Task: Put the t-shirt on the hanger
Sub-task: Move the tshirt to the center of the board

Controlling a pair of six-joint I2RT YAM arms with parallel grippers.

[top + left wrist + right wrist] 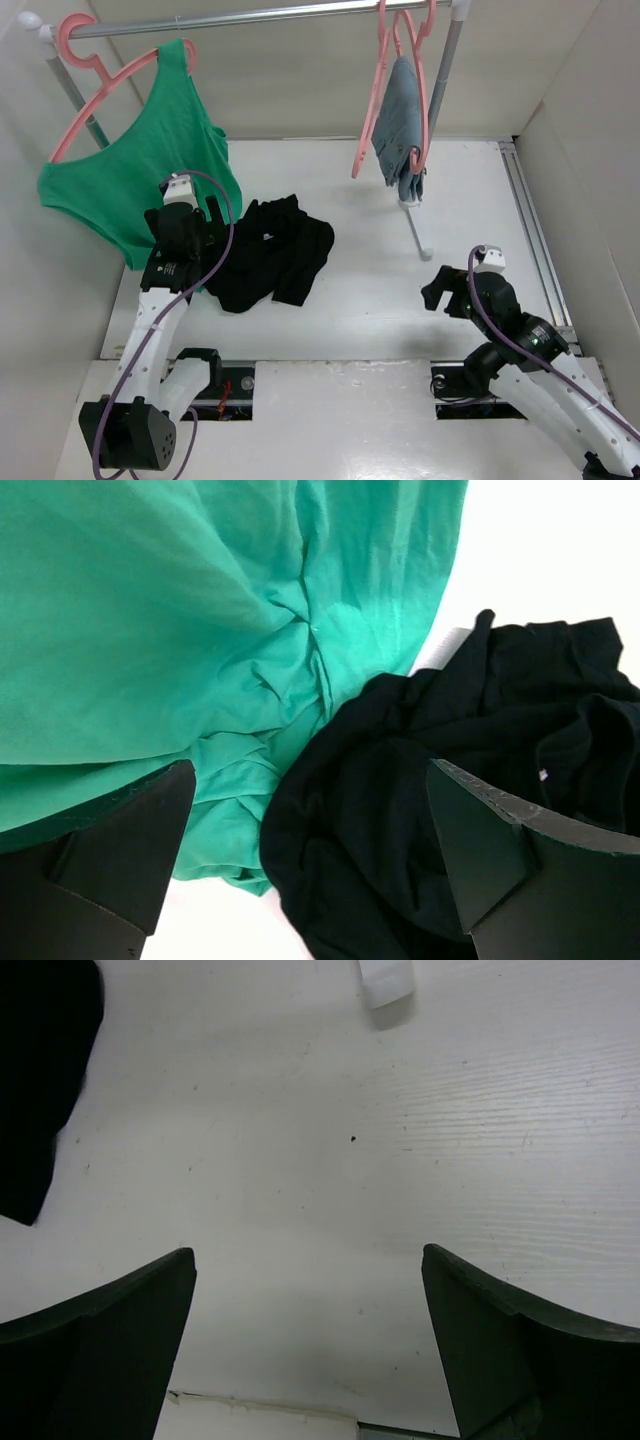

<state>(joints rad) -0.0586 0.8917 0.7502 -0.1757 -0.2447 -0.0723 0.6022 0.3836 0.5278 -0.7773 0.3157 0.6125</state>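
The black t-shirt (270,250) lies crumpled on the white table left of centre, with a small white label showing. My left gripper (205,228) is open and empty, hovering over the shirt's left edge where it meets the green tank top's hem. In the left wrist view the gripper (310,880) has the t-shirt (450,780) between and beyond its spread fingers. My right gripper (442,290) is open and empty over bare table at the right; in its own view (310,1350) a corner of the t-shirt (40,1060) shows far left. A bare pink hanger hangs just left of the blue-grey garment.
A green tank top (140,170) on a pink hanger hangs from the rail (250,18) at the back left and fills the left wrist view (150,610). A blue-grey denim garment (400,130) on a pink hanger hangs at the back right. The rack's foot (420,240) rests on the table.
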